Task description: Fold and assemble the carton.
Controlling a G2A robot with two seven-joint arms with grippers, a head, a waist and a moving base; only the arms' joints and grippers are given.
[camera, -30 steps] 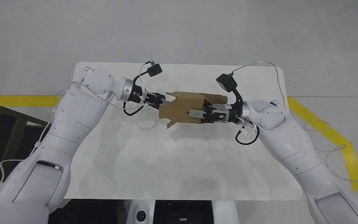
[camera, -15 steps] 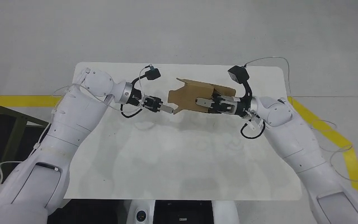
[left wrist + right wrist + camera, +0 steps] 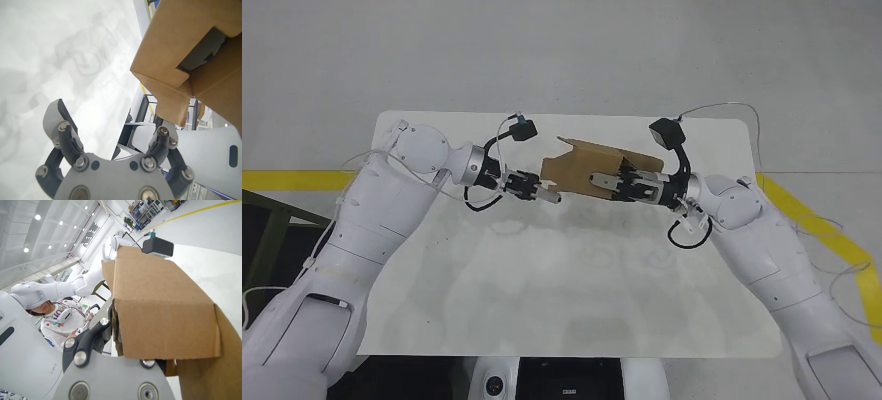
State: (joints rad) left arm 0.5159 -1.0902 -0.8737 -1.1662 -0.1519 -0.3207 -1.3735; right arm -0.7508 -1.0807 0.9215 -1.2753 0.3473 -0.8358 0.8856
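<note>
Right gripper [image 3: 599, 182] is pinching the brown cardboard carton [image 3: 587, 163] by one wall above the white table [image 3: 542, 300]; left gripper [image 3: 109, 111] is hovering spread at a corner flap [image 3: 170, 106]; tube apparently erected, flaps awaiting folding.

Top camera: you look straight down from above the arms, far enough to take in the whole table [image 3: 572, 300] and the floor [image 3: 542, 50] around it. Left wrist camera: close behind the left gripper [image 3: 110, 113], facing the carton [image 3: 170, 56] corner. Right wrist camera: pressed near the carton's side, looking along it. All three share the carton.
</note>
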